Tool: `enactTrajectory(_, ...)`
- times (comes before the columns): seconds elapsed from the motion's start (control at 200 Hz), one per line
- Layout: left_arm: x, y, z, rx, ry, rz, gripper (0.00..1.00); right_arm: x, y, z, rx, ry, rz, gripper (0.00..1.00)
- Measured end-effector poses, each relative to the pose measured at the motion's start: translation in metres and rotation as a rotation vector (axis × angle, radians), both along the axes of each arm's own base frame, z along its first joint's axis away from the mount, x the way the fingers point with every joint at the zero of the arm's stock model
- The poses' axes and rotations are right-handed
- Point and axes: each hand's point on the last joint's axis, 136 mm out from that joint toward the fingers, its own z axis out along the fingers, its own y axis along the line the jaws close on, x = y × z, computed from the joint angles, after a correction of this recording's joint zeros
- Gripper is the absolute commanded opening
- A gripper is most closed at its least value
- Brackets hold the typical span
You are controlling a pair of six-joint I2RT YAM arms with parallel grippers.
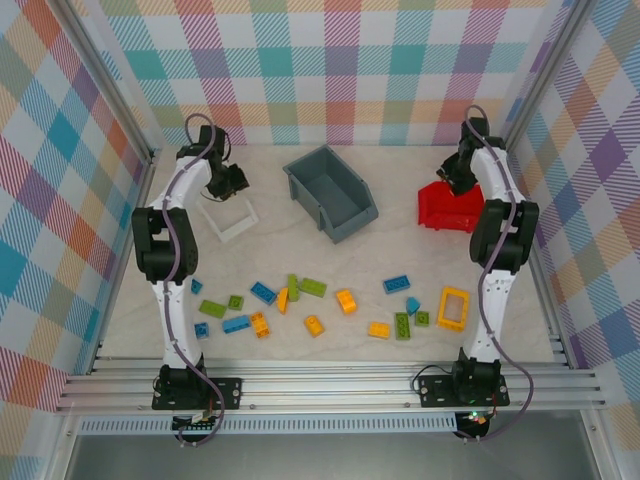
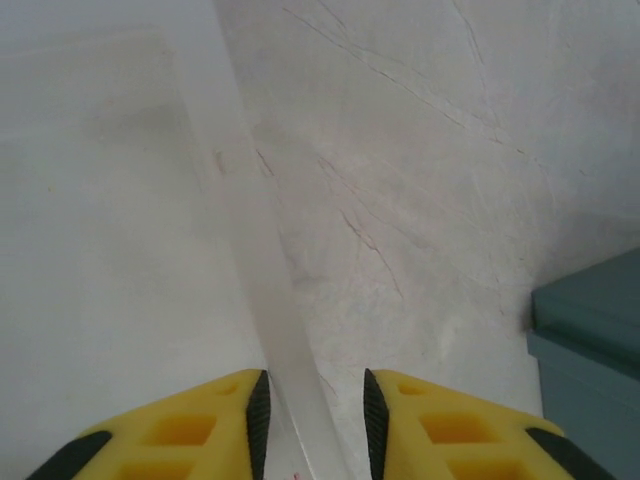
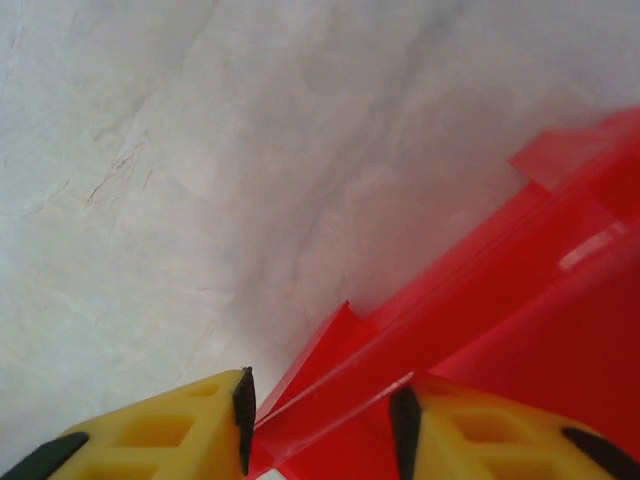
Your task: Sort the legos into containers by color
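Left gripper (image 2: 314, 388), jaws narrow astride the white tray (image 2: 250, 250) wall; right gripper (image 3: 320, 390) likewise astride the red bin (image 3: 520, 300) rim; firm pinch could not be told. Legos (image 1: 346, 300) lay unsorted near the arm bases. Step judged: positioning containers; next, secure both grips.

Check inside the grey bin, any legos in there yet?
None visible. From the top view, the grey bin shows only its bare dark floor, though its walls may hide the floor's edges. The legos in sight lie on the table.
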Motion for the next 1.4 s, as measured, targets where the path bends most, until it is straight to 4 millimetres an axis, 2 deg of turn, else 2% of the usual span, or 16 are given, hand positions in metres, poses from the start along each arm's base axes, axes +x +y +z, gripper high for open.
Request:
enactTrajectory(0.19,-0.008,-0.026,-0.012,-0.025,0.012,-0.064,0.24,0.015,0.005,0.003,-0.053,-0.017,0.138,0.22)
enactTrajectory(0.285,-0.014,-0.044,-0.011,-0.041,0.000,-0.097,0.22,0.019,0.019,0.005,-0.088,-0.027,0.236,0.18)
enactTrajectory(0.435,-0.035,-0.080,-0.011,-0.080,0.005,-0.142,0.19,0.019,0.061,0.005,-0.121,-0.037,0.402,0.13)
enactTrajectory(0.61,-0.057,-0.109,-0.009,-0.128,0.003,-0.159,0.18,0.012,0.124,0.006,-0.124,-0.065,0.625,0.10)
enactTrajectory(0.78,-0.059,-0.130,-0.003,-0.164,-0.020,-0.159,0.17,0.000,0.177,0.009,-0.067,-0.103,0.814,0.08)
enactTrajectory(0.945,-0.054,-0.148,0.003,-0.192,-0.042,-0.178,0.16,-0.011,0.205,0.008,-0.007,-0.127,0.928,0.05)
enactTrajectory(1.06,-0.043,-0.155,0.003,-0.201,-0.050,-0.191,0.16,-0.023,0.214,0.005,0.013,-0.137,0.962,0.05)
enactTrajectory(1.265,-0.021,-0.166,0.002,-0.198,-0.074,-0.248,0.16,-0.070,0.219,0.005,0.050,-0.099,0.964,0.05)
enactTrajectory(1.4,-0.016,-0.169,0.004,-0.190,-0.078,-0.277,0.18,-0.081,0.219,0.012,0.058,-0.109,0.933,0.05)
